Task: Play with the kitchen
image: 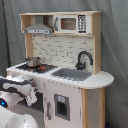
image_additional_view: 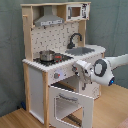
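The gripper [image_additional_view: 81, 71] is held at the front edge of the kitchen [image_additional_view: 37, 75], above the opened oven door [image_additional_view: 70, 98], probably to reach the knobs; whether its fingers are apart cannot be told.

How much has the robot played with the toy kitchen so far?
Done: the oven door of the kitchen hangs open in the second exterior view. In hand: the gripper is at the front panel just above that door. Left: the pot sits on the hob, and the sink and microwave look untouched.
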`<state>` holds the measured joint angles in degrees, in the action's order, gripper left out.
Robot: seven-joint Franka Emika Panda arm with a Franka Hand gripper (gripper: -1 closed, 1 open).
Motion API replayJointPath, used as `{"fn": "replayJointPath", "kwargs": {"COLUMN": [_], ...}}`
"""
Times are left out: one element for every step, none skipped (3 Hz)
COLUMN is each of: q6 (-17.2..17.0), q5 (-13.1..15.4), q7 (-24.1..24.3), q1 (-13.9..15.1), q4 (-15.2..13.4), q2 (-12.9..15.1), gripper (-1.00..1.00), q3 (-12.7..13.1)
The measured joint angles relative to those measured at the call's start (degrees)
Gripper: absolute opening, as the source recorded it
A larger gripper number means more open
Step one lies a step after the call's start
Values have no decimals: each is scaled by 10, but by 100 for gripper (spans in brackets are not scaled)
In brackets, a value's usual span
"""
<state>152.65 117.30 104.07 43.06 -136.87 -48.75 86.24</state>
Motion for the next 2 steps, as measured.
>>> {"fn": "replayJointPath", "kwargs": {"q6": [0, 1], "q5": [0, 5], "q7": [0, -61], "q1": [0, 0], "q4": [0, 4], "q2": [0, -3], "gripper": [-100, -100], "q3": [0, 0]}}
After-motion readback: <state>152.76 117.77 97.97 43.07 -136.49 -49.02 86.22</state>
